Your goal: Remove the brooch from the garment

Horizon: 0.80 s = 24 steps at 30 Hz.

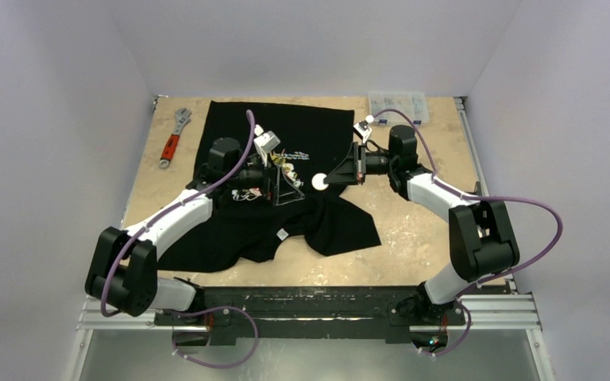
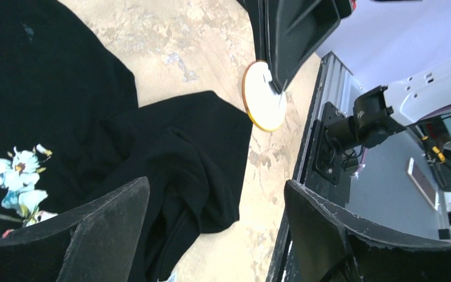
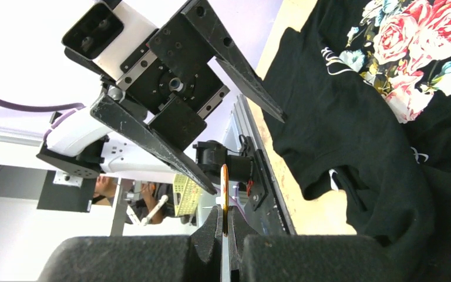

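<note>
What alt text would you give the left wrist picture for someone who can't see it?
A round white brooch with an orange rim is pinched in the black right gripper over a mottled tan table, apart from the black floral T-shirt lying at left. The left gripper stands open in the foreground, holding nothing.

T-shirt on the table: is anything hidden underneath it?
Around the black T-shirt the tan tabletop shows, with a red-handled wrench and a clear parts box on it. Its bunched folds cover whatever lies beneath, so that cannot be seen. The round white badge is off it, pinched in the right claw.
</note>
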Each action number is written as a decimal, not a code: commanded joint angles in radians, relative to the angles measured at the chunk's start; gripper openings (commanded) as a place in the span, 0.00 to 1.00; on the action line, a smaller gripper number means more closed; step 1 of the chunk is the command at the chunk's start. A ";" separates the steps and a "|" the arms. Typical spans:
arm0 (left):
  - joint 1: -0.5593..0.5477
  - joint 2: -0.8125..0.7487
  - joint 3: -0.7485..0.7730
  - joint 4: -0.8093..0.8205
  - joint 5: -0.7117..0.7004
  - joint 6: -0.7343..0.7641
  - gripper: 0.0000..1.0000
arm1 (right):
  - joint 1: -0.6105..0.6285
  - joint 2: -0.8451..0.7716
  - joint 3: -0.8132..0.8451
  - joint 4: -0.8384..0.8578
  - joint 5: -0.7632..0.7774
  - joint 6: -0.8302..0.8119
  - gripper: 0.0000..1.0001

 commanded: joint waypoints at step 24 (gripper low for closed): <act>-0.131 0.116 0.201 0.067 -0.111 -0.135 0.58 | 0.003 -0.049 0.036 -0.027 -0.048 -0.058 0.00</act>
